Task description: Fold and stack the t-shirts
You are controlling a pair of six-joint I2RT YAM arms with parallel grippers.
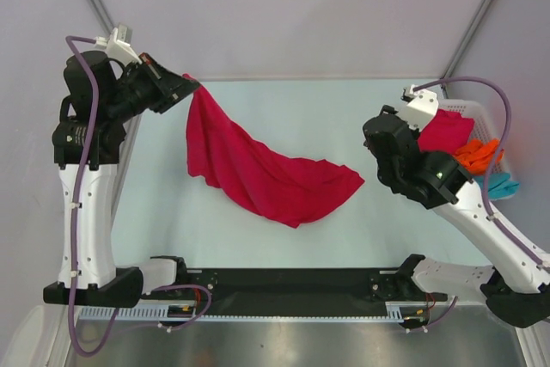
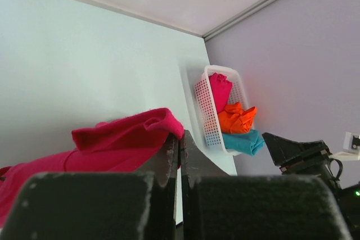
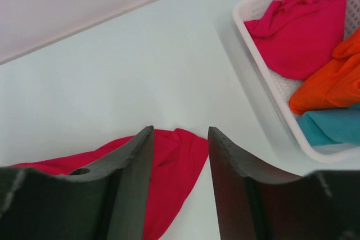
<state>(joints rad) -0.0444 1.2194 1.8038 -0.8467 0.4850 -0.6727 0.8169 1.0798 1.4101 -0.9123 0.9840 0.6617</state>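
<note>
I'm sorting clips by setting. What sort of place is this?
Probably a robotics lab test cell, not a home: a black-and-white left robot arm and right robot arm bolted to a pale table, plain grey panel walls around it, and a white slatted plastic basket of crumpled coloured cloth t-shirts.

Four t-shirts are visible: two crimson red, namely the spread crimson t-shirt (image 1: pixel 266 178) and the bundled crimson t-shirt (image 3: pixel 301 32), one orange t-shirt (image 3: pixel 332 82) and one teal t-shirt (image 3: pixel 332 125). There is one white basket (image 3: pixel 269 91). There are two pincers, the left pincer (image 2: pixel 180 139) and the right pincer (image 3: pixel 180 133).
</note>
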